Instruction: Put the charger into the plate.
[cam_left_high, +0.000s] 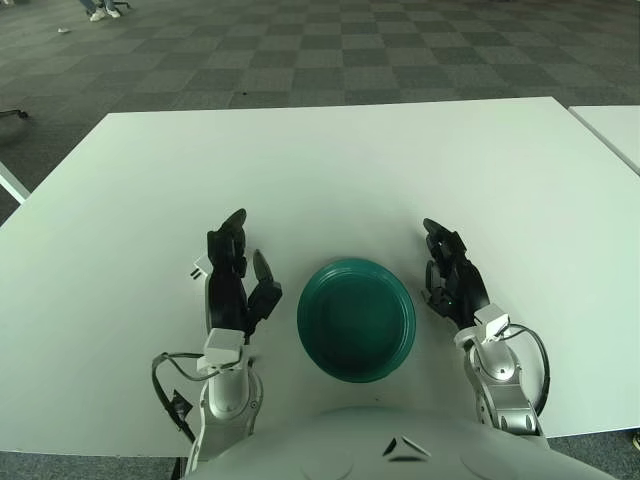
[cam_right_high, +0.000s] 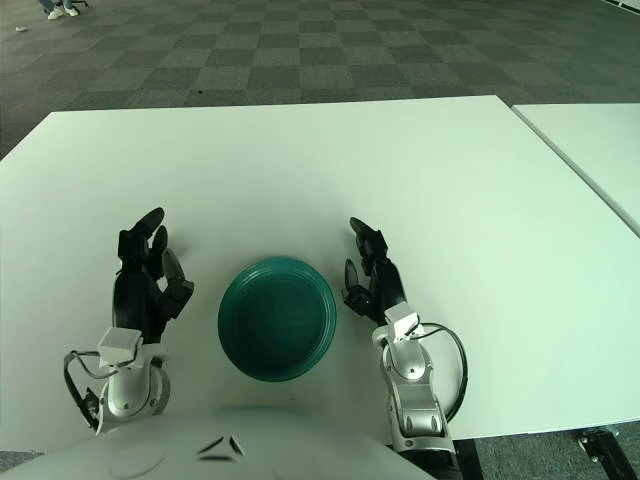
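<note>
Charger: only a small white piece with two prongs shows (cam_left_high: 200, 268), peeking out just left of the left hand in the left eye view, touching or tucked against it; I take it for the charger, though most of it is hidden and I cannot tell whether it lies on the table or sits in the hand.
Left hand: (cam_left_high: 238, 280) just left of the plate, fingers pointing away from the robot and loosely extended; whether they are closed on the white piece I cannot tell.
Plate: dark green and round (cam_left_high: 356, 275), nothing in it, sitting between the two hands near the table's front edge.
Right hand: (cam_right_high: 372, 270) shows just right of the plate, fingers slack and holding nothing (idle, by the look of it).
Table: white (cam_left_high: 330, 160), with a second white table (cam_left_high: 615, 125) at the far right.
Progress: the charger is not yet in the plate.
Risk: the charger sits on the hand's outer side, away from the plate, so a reach could nudge it farther left, or a thin pinch on the prongs could let it slip short of the rim.
Risk two: the hand is close to the plate, so a swing inward could shove it.
</note>
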